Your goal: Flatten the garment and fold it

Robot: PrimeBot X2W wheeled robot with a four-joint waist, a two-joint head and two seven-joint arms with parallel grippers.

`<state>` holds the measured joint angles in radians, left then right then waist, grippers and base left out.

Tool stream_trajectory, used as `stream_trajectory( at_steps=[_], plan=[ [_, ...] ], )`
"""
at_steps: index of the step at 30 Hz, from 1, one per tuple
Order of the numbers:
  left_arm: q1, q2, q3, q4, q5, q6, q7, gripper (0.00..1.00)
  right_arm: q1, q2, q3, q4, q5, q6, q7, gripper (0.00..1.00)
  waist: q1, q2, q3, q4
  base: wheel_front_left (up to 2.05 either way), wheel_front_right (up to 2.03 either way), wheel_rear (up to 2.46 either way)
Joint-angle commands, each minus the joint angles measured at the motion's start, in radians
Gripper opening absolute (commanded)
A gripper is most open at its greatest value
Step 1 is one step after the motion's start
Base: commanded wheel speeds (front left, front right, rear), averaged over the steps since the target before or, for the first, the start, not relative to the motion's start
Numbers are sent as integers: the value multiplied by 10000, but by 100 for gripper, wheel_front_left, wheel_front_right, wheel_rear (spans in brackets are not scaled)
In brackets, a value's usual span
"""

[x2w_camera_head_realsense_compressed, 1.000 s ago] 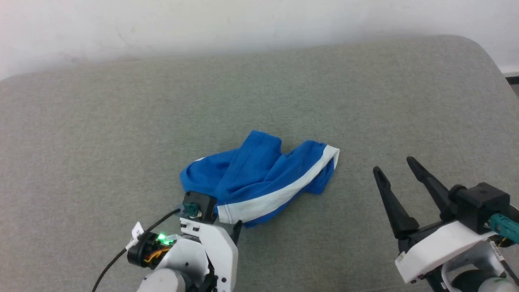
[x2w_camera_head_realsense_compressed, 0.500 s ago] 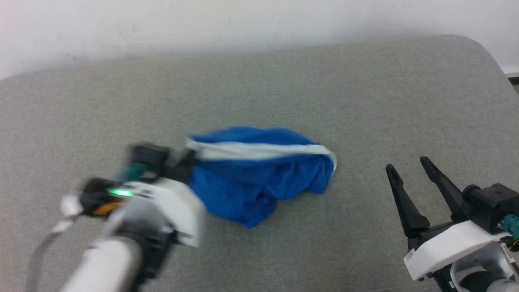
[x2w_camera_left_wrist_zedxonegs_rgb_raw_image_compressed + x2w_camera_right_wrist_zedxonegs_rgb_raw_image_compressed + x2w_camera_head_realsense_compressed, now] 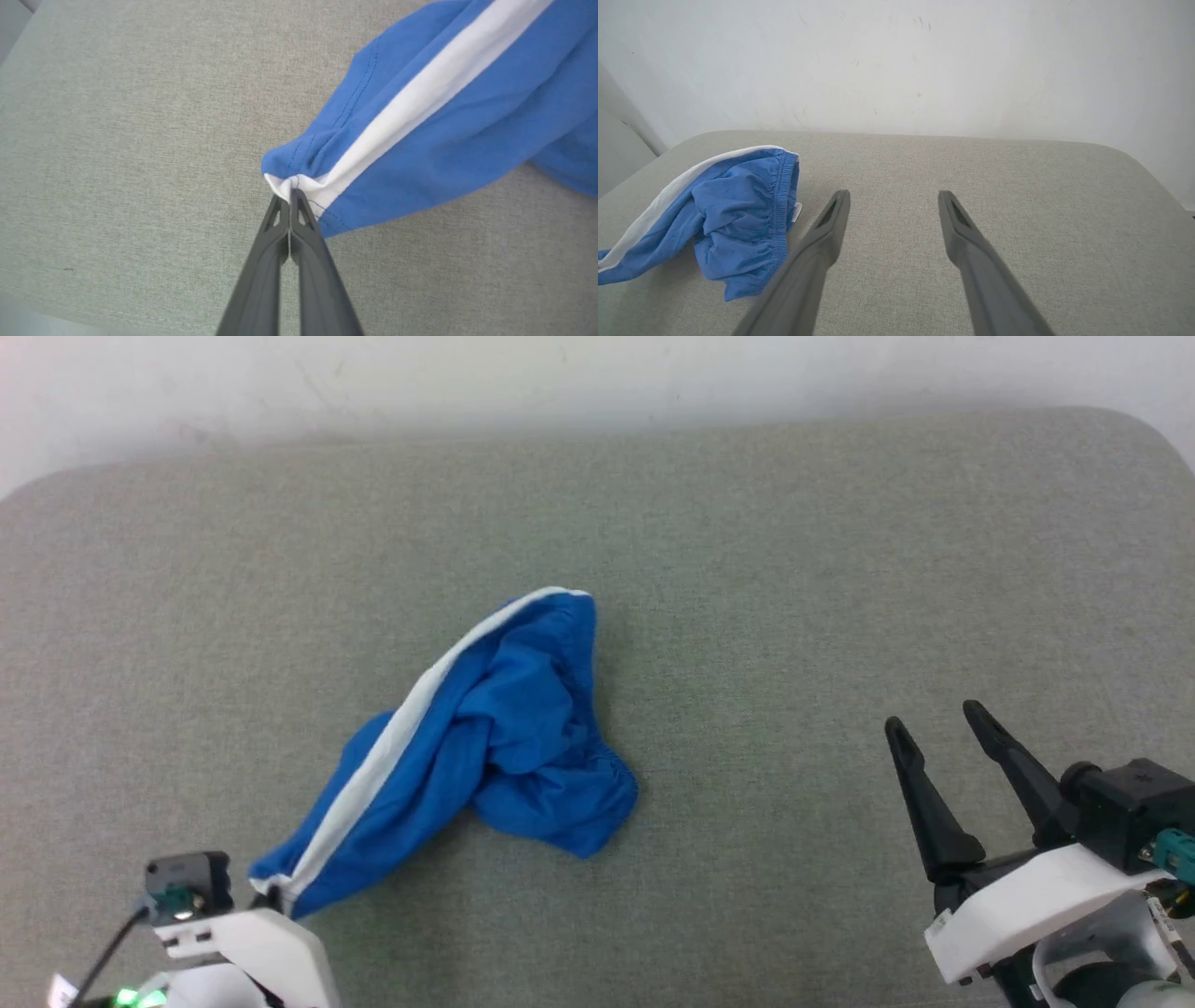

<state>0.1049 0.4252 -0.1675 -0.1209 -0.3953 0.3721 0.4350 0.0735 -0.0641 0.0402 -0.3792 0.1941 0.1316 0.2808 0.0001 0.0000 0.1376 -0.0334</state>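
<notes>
The white-bodied left gripper [image 3: 289, 198], with two long dark fingers, is being shown at the lower left of the head view, clamped fully closed on a hem corner of the garment [image 3: 485, 737], thin royal-blue fabric shorts with a white side stripe. The shorts are being stretched diagonally toward frame centre on the grey woven padded surface [image 3: 747, 569], with the rest bunched. At lower right, the right gripper [image 3: 932, 716] is being held wide open, empty. Flattening is judged barely begun; folding is not yet started.

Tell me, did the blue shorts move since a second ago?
Yes. The shorts were dragged toward the robot's left and stretched out, farther from the rounded right corner of the grey cushion. The left claw is shut on their striped hem.
</notes>
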Motion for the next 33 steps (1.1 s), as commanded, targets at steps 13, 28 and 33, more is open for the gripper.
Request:
stream_trajectory(
  at_steps=[13, 28, 33],
  plan=[
    [-1587, 100, -453, -1123, 530, -660, -1415, 100, -74, 4, 48, 5, -25, -9, 60, 100, -1, 0, -152, -112, 0, 0, 0],
    [-6610, -644, -2334, 3159, -178, -3031, 1181, 100, -516, -40, 506, 32, -39, -9, -34, 100, -1, 0, 533, -793, 0, 0, 0],
    [-7191, -792, -2513, 4740, -320, -3176, 1871, 0, -495, -11, 499, 195, -56, -9, -160, 100, -1, 0, 527, -1030, 0, 0, 0]
  ],
)
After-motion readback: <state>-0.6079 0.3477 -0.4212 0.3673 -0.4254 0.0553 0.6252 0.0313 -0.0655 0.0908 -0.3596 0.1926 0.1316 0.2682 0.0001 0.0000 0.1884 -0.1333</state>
